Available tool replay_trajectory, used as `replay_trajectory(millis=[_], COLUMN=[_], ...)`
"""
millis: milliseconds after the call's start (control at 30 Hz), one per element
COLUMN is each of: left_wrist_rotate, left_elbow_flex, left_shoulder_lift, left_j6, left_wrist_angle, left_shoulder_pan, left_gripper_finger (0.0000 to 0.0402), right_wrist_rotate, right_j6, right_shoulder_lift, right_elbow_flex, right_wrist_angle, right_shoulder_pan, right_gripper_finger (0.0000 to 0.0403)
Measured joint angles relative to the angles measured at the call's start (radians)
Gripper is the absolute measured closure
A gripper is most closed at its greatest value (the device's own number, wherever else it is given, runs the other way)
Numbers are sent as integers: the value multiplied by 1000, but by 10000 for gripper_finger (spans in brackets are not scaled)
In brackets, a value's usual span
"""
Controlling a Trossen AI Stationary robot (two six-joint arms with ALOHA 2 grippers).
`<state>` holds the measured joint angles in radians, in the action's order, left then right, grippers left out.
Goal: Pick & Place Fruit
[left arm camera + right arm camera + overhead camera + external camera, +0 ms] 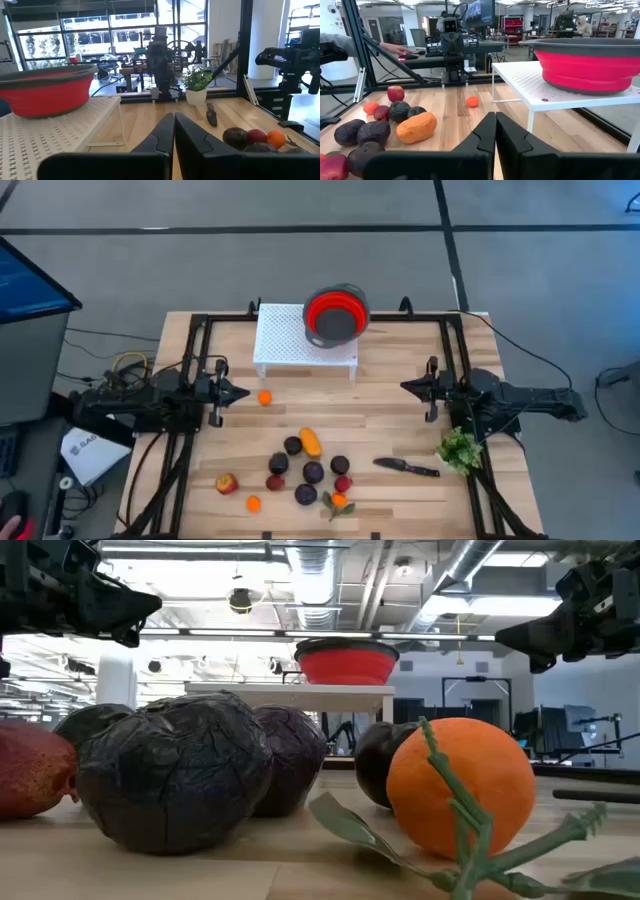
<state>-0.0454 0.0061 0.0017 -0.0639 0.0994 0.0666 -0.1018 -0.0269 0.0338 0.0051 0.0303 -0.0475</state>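
Observation:
The fruit lies in a cluster (305, 472) on the near middle of the table: several dark purple pieces, red ones, an elongated orange one (311, 442), a red-yellow one (227, 483) and an orange with green leaves (337, 502), which fills the low view (460, 785). One small orange piece (264, 397) lies alone near the rack. My left gripper (240, 392) hovers shut above the table's left side, just left of that piece. My right gripper (405, 387) hovers shut at the right. Both wrist views show the fingers closed (174, 116) (495, 115).
A red collapsible bowl (337, 315) stands on a white perforated rack (300, 345) at the far middle. A black knife (405, 467) and a green leafy bunch (460, 448) lie near right. A black frame (200, 320) borders the table. Bare wood lies between the grippers.

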Motion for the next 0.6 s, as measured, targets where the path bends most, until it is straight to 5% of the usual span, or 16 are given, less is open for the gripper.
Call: replay_trajectory(millis=[600], left_wrist_rotate=[0], left_elbow_flex=[0], left_shoulder_lift=[0], left_j6=[0], left_wrist_angle=[14], left_shoulder_pan=[0], left_gripper_finger=[394], right_wrist_rotate=[0], right_j6=[0], right_shoulder_lift=[0], right_elbow_flex=[0], right_wrist_angle=[0], right_shoulder_pan=[0], right_gripper_finger=[397])
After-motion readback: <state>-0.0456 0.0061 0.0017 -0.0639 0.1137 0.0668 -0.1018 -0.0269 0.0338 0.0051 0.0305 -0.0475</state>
